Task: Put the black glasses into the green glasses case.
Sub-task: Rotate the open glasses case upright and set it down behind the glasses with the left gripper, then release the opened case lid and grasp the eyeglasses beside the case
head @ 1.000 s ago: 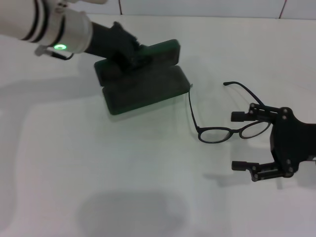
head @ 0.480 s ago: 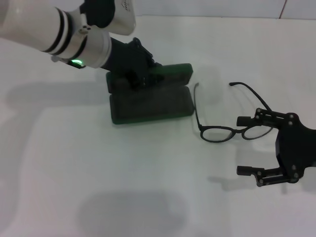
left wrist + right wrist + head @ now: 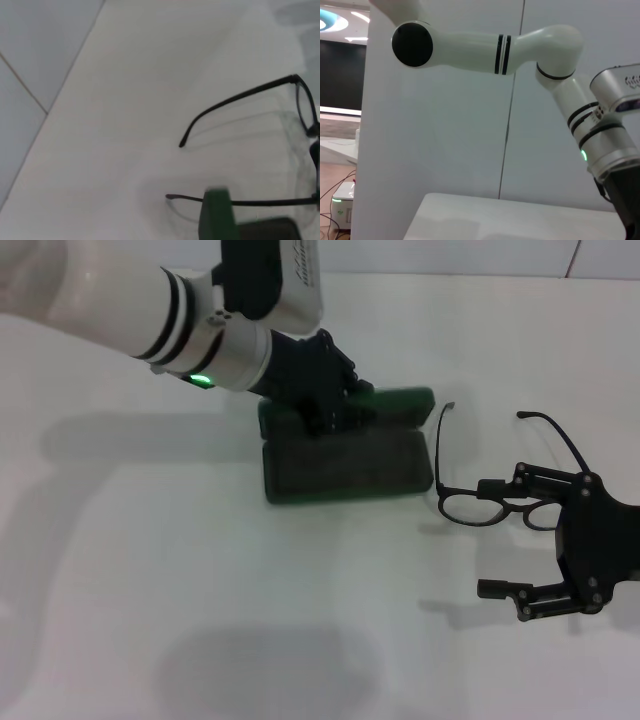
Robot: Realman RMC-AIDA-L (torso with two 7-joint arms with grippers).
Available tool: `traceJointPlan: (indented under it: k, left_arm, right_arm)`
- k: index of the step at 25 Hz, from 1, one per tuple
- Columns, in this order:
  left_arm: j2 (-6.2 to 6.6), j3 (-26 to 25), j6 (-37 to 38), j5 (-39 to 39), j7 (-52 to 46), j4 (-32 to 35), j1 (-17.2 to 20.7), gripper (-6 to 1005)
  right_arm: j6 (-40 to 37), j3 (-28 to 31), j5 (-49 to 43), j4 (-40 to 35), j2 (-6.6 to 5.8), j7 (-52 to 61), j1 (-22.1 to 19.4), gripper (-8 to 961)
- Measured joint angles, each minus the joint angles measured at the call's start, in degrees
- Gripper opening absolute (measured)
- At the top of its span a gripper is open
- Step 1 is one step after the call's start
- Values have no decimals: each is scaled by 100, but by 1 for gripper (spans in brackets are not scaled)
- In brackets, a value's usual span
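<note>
two tools: left tool point(image 3: 335, 405) grips the green glasses case point(image 3: 345, 462); black glasses point(image 3: 495, 502) lie at its 3 o'clock, partly hidden by the open right tool point(image 3: 492, 537).

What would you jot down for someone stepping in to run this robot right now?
Left gripper: shut on the green glasses case, gripping its raised lid; the case lies open on the table.
Right gripper: open, low over the table, beside the black glasses, one finger across the frame.
The glasses lie unfolded on the table just right of the case, outside it.
Done: case opened and held.
Left: grasp the glasses, place them in the case.
</note>
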Motion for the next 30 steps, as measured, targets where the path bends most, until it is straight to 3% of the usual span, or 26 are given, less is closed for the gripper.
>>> traceJointPlan:
  k: [2,6,11,16,20,22,24,26,30]
  left_arm:
    - [0,202,-132,32,-16,-6,-1,259]
    - [0,291,-234,-67,-12,-1,0,396]
    - [-1,-10,-252,-913,113,33,132,443]
    - [5,-411,-25,-3432,1228,-487,804,459]
    - [-2,-416,553,-5549,2684,-1598,1403,467]
    - [2,-416,1036,-6794,3543,-2625,1636,468]
    - [12,-417,1218,-7109,3793,-2991,1716,470]
    - [25,-422,1386,-7381,4040,-3331,1881,486]
    - [14,-424,1407,-7492,4207,-3456,2139,628]
  right_arm:
    - [-7,14,-1,-2,0,0,0,869]
    - [-4,50,-1,-5,1,0,0,869]
    - [-6,303,1,-8,6,0,9,869]
    - [-27,842,0,-169,-33,102,10,869]
    - [23,1035,-289,-1001,-329,807,-5,869]
    - [42,1358,-797,-1460,-448,1316,-7,869]
    - [34,2022,-1839,-2137,-504,2149,-7,869]
    - [35,2696,-3066,-2916,-420,3043,-4,869]
    - [-73,3586,-5738,-4593,84,4820,235,868]
